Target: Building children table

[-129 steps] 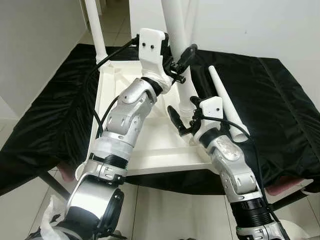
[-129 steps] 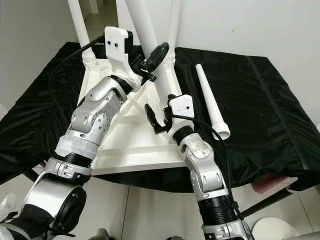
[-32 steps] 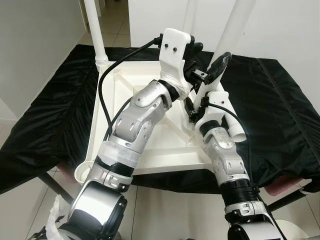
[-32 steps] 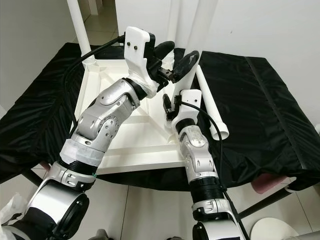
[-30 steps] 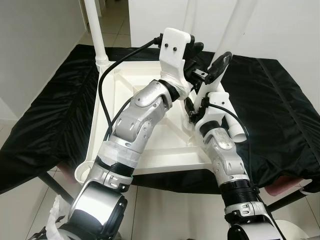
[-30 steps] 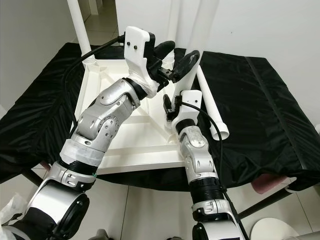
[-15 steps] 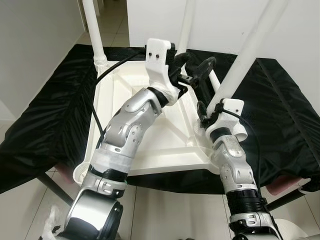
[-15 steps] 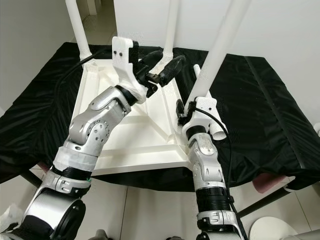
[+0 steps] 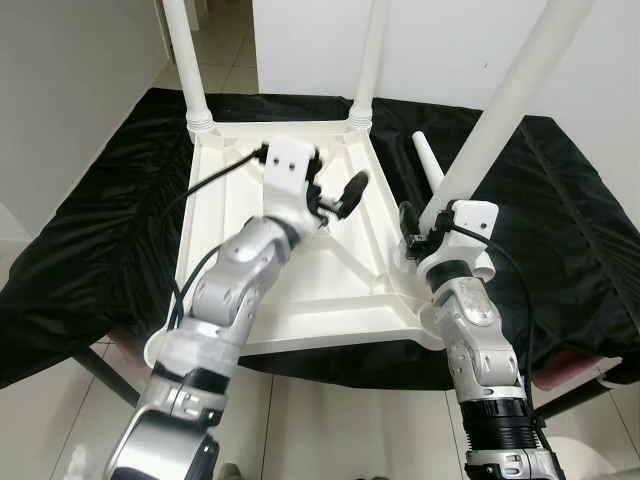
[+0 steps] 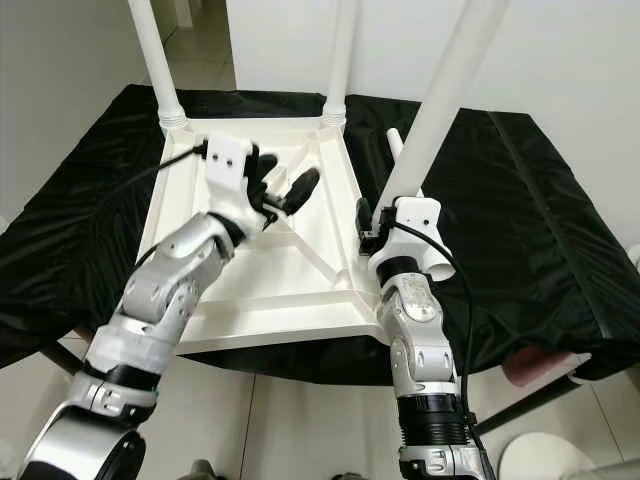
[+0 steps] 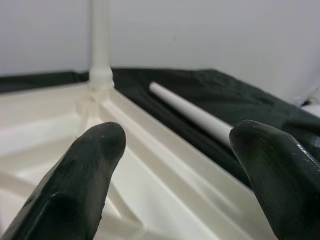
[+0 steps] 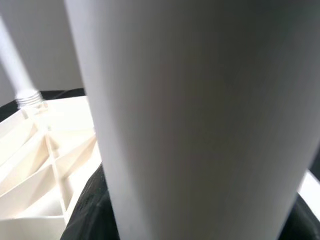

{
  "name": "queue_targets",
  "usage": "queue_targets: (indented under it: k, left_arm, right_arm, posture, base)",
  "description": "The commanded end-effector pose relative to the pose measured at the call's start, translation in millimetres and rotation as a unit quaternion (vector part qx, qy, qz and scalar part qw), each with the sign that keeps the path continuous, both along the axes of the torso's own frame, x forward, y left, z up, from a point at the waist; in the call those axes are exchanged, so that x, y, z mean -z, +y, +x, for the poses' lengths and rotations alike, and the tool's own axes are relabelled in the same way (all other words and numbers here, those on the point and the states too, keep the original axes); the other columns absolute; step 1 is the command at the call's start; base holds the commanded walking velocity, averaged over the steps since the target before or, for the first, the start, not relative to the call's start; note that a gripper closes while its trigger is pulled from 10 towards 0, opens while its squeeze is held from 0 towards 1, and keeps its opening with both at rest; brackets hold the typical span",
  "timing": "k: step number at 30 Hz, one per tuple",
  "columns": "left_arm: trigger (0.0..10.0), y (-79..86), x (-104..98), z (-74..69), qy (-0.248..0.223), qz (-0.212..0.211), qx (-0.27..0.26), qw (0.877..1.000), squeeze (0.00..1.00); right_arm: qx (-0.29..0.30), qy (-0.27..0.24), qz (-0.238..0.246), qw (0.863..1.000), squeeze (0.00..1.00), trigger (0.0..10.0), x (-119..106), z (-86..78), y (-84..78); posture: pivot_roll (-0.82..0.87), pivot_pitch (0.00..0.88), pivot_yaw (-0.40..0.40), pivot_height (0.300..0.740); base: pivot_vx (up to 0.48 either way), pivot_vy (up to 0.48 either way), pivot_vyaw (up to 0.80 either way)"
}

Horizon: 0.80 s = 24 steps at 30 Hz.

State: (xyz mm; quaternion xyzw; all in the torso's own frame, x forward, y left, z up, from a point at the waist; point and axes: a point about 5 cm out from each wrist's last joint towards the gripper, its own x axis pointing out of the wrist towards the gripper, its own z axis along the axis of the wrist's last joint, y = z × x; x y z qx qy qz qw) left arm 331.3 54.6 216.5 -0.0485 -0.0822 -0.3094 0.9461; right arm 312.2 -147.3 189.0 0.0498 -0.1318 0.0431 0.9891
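Two white plastic legs (image 9: 372,60) already stand screwed into the upturned white plastic tabletop (image 9: 300,290) on the black-draped table (image 9: 90,230). A third leg (image 9: 500,125) is clamped at its base by the right end effector (image 10: 372,228), tilted over the near corner socket. The left end effector (image 9: 335,195) hovers spread wide. A cross-threaded start is the likely risk; the fourth leg (image 9: 432,170) lies beside.

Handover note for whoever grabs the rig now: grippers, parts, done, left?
Left gripper: open, empty, above the upturned tabletop.
Right gripper: jaws shut on the third leg, held tilted at the near right corner.
Done: two far-corner legs stand upright in their sockets.
Left: seat this leg, then fit the spare leg lying on the black cloth beside the top.
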Motion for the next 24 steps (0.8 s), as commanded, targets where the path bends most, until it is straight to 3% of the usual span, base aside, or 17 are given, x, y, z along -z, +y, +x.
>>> queue_targets:
  k: [1,8,11,16,18,24]
  left_arm:
    - [10.0,-0.8,6.8,-4.7,0.0,0.014,0.018,1.0,0.0]
    - [10.0,-3.4,19.8,-14.4,-0.014,0.056,0.024,0.998,0.0]
    - [10.0,-4.7,20.9,-17.1,-0.011,0.051,0.04,0.998,0.0]
    - [10.0,-1.4,37.0,-28.3,0.021,0.082,0.102,0.991,0.0]
    - [10.0,0.7,41.9,-30.7,0.04,0.074,0.119,0.989,0.0]
    - [10.0,7.7,43.4,-33.8,0.028,0.076,0.108,0.991,0.0]
  right_arm:
    - [0.009,-0.009,-0.005,1.0,0.0,10.0,-2.3,-4.7,-2.9]
    - [0.017,-0.009,-0.024,1.0,0.0,10.0,1.9,-17.1,-9.6]
    - [0.019,-0.008,-0.024,1.0,0.0,10.0,2.5,-18.6,-9.9]
    - [0.013,-0.018,-0.033,0.999,0.0,10.0,-0.3,-24.8,-6.3]
    - [0.011,-0.02,-0.034,0.999,0.0,10.0,-0.5,-25.7,-5.7]
    - [0.006,-0.021,-0.032,0.999,0.0,10.0,0.3,-27.3,-7.2]
  posture:
    - [-0.05,0.057,-0.01,0.74]
    - [-0.05,0.06,0.01,0.74]
    - [-0.05,0.066,0.012,0.74]
    - [-0.06,0.079,0.017,0.74]
    - [-0.05,0.072,0.012,0.74]
    - [-0.04,0.059,0.002,0.74]
  base:
    - [0.0,0.0,0.0]
    - [0.0,0.0,0.0]
    - [0.0,0.0,0.0]
    - [0.0,0.0,0.0]
    - [0.0,0.0,0.0]
    - [0.0,0.0,0.0]
